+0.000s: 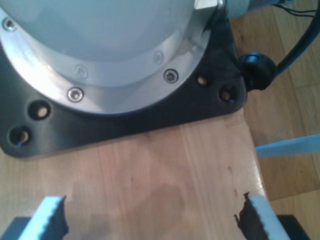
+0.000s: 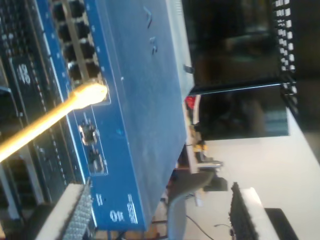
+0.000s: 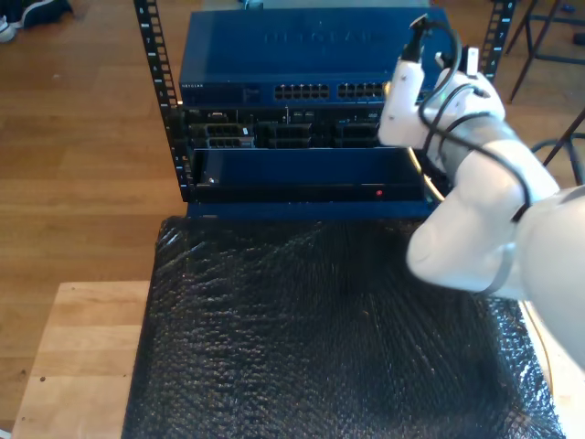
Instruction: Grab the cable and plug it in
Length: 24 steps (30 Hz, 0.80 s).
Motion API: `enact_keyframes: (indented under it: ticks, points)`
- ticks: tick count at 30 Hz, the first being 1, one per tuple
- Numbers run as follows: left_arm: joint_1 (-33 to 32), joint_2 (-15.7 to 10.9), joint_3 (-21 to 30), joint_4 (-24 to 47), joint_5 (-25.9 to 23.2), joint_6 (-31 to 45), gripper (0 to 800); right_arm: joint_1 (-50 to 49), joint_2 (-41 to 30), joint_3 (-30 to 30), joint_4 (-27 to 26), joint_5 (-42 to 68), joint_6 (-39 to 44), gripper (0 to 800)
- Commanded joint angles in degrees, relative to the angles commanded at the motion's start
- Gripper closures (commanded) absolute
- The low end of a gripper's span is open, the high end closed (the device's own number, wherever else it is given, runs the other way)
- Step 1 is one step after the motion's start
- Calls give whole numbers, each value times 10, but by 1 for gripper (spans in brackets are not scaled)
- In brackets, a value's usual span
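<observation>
The yellow cable (image 2: pixel 45 125) runs up to the blue network switch (image 2: pixel 140 100), and its pale plug (image 2: pixel 92 93) sits in a port at the end of the port row. My second gripper (image 2: pixel 160 215) is open a short way back from the switch, its ridged fingers (image 2: pixel 75 215) clear of the cable. In the exterior view the white second arm (image 3: pixel 457 174) reaches from the right to the switch (image 3: pixel 302 55) at the top of the rack. My first gripper (image 1: pixel 152 220) is open over bare wood, with nothing between its fingertips (image 1: pixel 50 215).
A black bubble-wrap sheet (image 3: pixel 320 329) covers the table in front of the rack (image 3: pixel 292 155). Black perforated rack posts (image 3: pixel 160 82) flank the switch. Ahead of my first gripper stands an arm base, a silver flange (image 1: pixel 115 60) on a black plate (image 1: pixel 150 115), with a black cable (image 1: pixel 295 50) beside it.
</observation>
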Motion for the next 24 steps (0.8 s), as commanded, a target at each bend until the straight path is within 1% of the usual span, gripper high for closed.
enact_keyframes:
  ticks: [2,11,16,19,22,24]
  points:
    - [0,0,0,0,0,0,0,-20,-12,1,-23,32,0,91]
    - [0,0,0,0,0,0,0,-110,-72,1,-113,168,-1,89]
    - [0,0,0,0,0,0,0,-150,-95,0,-144,217,-2,71]
    - [0,0,0,0,0,0,0,-180,-105,0,-178,241,-3,70]
    - [0,0,0,0,0,0,0,-210,-113,-5,-196,293,-6,70]
    - [0,0,0,0,0,0,0,-236,-119,-10,-202,332,-26,70]
